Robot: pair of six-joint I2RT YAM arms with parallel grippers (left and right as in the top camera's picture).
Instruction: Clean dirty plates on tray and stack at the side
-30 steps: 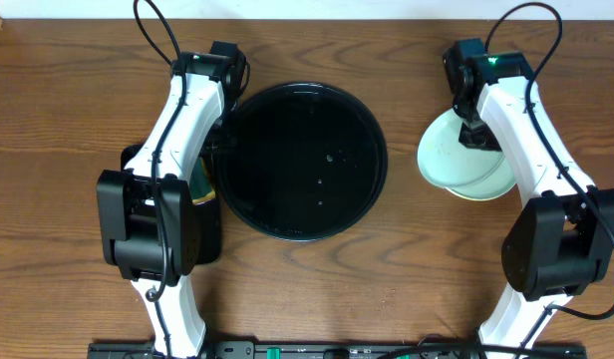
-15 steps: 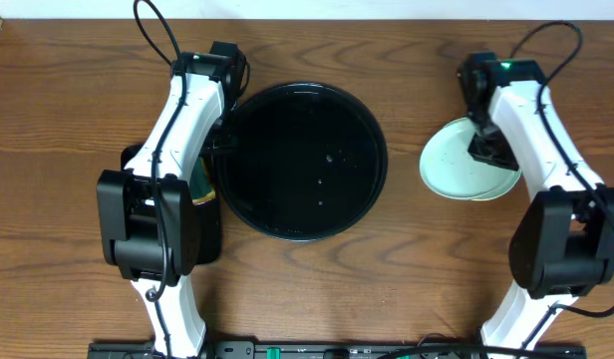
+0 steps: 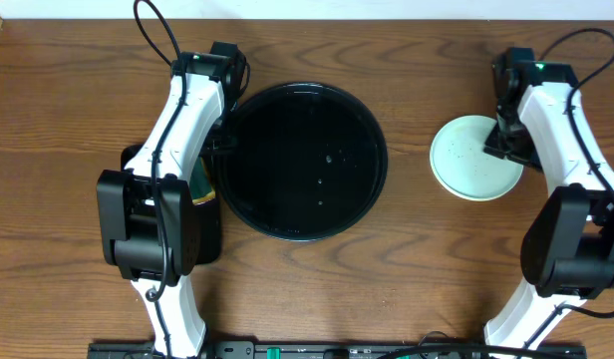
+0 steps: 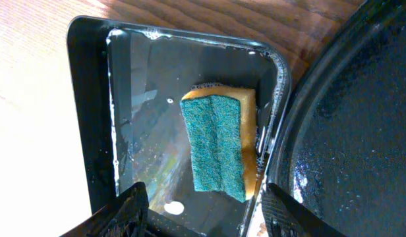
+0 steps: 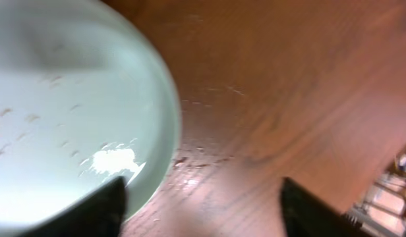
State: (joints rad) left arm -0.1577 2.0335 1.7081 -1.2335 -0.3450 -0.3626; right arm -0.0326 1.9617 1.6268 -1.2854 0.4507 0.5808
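The round black tray (image 3: 307, 160) lies mid-table with only water drops on it; its wet rim (image 4: 361, 125) fills the right of the left wrist view. The plates (image 3: 472, 158) sit stacked on the wood to its right, a pale blue one (image 5: 64, 112) on top and a pale yellow edge (image 3: 478, 196) under it. My right gripper (image 3: 506, 140) hovers at the stack's right rim, open (image 5: 206, 207), one finger (image 5: 104, 204) over the plate's edge and bare wood between the jaws. My left gripper (image 4: 206, 210) hangs open above a green-and-yellow sponge (image 4: 219, 145).
The sponge lies in a small rectangular black tray (image 4: 91, 118) with water in it, close against the round tray's left side (image 3: 209, 229). A cable and the table's edge show at the far right of the right wrist view (image 5: 394, 178).
My right arm has carried the pale blue plate rightward, set it flat on the stack, and opened its jaws, letting it go. The left arm has not moved.
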